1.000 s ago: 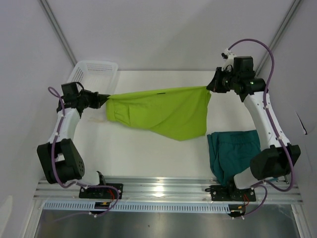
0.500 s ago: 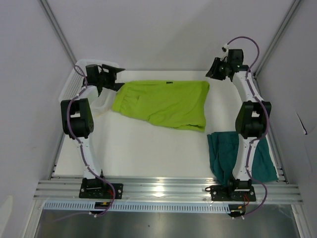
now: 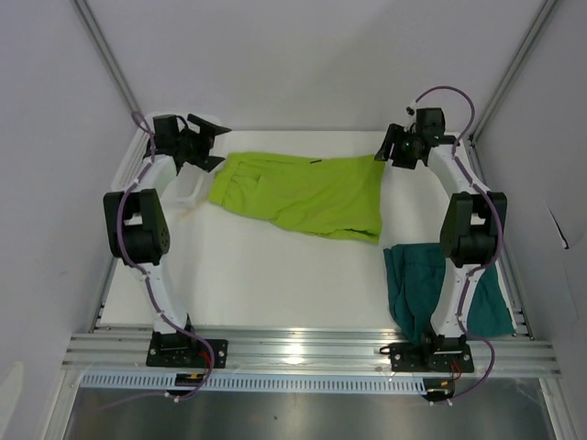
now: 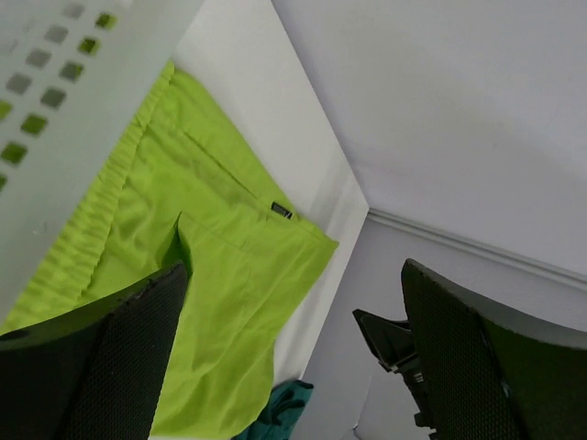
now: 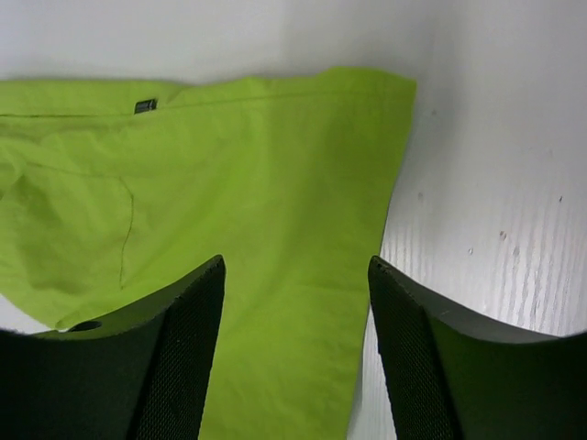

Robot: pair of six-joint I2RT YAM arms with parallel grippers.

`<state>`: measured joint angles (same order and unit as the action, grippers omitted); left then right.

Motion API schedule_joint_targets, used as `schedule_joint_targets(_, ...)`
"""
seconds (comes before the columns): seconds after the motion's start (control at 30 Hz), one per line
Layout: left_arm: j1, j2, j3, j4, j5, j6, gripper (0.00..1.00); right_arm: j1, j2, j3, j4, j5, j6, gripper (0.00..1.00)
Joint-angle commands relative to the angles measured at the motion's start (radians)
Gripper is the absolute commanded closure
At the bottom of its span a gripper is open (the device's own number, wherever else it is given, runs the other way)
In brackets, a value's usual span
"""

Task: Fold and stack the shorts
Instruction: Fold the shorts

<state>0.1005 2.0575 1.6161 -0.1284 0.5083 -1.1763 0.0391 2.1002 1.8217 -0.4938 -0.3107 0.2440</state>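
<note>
Lime shorts (image 3: 298,192), just let go, now lie flat on the surface (image 3: 275,275) at 12 o'clock; left gripper (image 3: 213,144) and right gripper (image 3: 389,148) open, empty; folding can start.

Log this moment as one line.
lime shorts: spread flat, far side | left gripper: open, empty | right gripper: open, empty | teal shorts: bunched, near right | stacked: no

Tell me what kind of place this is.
Most likely a robotics lab test cell, not a home: a white table boxed in by plain grey panels, left arm and right arm bolted to an aluminium rail at its near edge, lime shorts and teal shorts as practice items.
</note>
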Motion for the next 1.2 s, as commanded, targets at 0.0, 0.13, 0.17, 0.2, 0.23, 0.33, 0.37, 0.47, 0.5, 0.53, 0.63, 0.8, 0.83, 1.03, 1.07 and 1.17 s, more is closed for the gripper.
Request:
schedule_joint_targets(0.0, -0.019, -0.163, -0.041, -0.079, -0.002, 0.128, 0.01, 0.034, -0.15, -0.108, 0.032, 0.013, 0.009, 0.34)
schedule_joint_targets(0.13, -0.039, -0.255, -0.126, -0.18, -0.034, 0.208, 0.01, 0.088, -0.274, -0.273, -0.006, 0.077, 0.024, 0.33)
schedule_joint_targets(0.17, -0.051, -0.295, -0.143, -0.194, -0.045, 0.236, 0.01, 0.113, -0.299, -0.313, -0.003, 0.097, 0.021, 0.33)
schedule_joint_targets(0.2, -0.059, -0.316, -0.191, -0.207, -0.075, 0.248, 0.01, 0.126, -0.327, -0.356, 0.01, 0.105, 0.011, 0.33)
schedule_joint_targets(0.23, -0.067, -0.336, -0.208, -0.224, -0.092, 0.262, 0.01, 0.139, -0.353, -0.433, 0.017, 0.122, 0.003, 0.33)
schedule_joint_targets(0.33, -0.09, -0.408, -0.294, -0.247, -0.155, 0.29, 0.01, 0.18, -0.437, -0.525, 0.037, 0.104, 0.008, 0.33)
schedule_joint_targets(0.37, -0.09, -0.421, -0.307, -0.24, -0.165, 0.294, 0.01, 0.191, -0.469, -0.573, 0.04, 0.101, 0.015, 0.34)
schedule_joint_targets(0.47, -0.125, -0.433, -0.369, -0.231, -0.191, 0.306, 0.03, 0.263, -0.506, -0.642, 0.054, 0.117, 0.058, 0.34)
schedule_joint_targets(0.5, -0.127, -0.428, -0.367, -0.235, -0.191, 0.32, 0.04, 0.283, -0.523, -0.657, 0.069, 0.13, 0.073, 0.34)
schedule_joint_targets(0.53, -0.131, -0.412, -0.369, -0.246, -0.191, 0.329, 0.04, 0.326, -0.529, -0.671, 0.078, 0.165, 0.099, 0.34)
schedule_joint_targets(0.63, -0.147, -0.376, -0.352, -0.283, -0.214, 0.357, 0.04, 0.369, -0.529, -0.702, 0.089, 0.191, 0.153, 0.33)
schedule_joint_targets(0.8, -0.163, -0.349, -0.366, -0.295, -0.24, 0.356, 0.04, 0.358, -0.523, -0.745, 0.125, 0.191, 0.332, 0.31)
schedule_joint_targets(0.83, -0.165, -0.347, -0.375, -0.277, -0.237, 0.346, 0.04, 0.352, -0.54, -0.786, 0.158, 0.158, 0.371, 0.32)
schedule_joint_targets(1.03, -0.18, -0.341, -0.384, -0.252, -0.221, 0.329, 0.04, 0.392, -0.647, -0.888, 0.225, 0.323, 0.748, 0.09)
schedule_joint_targets(1.07, -0.183, -0.342, -0.384, -0.254, -0.223, 0.331, 0.04, 0.397, -0.667, -0.897, 0.218, 0.362, 0.788, 0.01)
schedule_joint_targets(1.17, -0.185, -0.353, -0.398, -0.254, -0.234, 0.333, 0.04, 0.397, -0.689, -0.913, 0.176, 0.412, 0.949, 0.0)
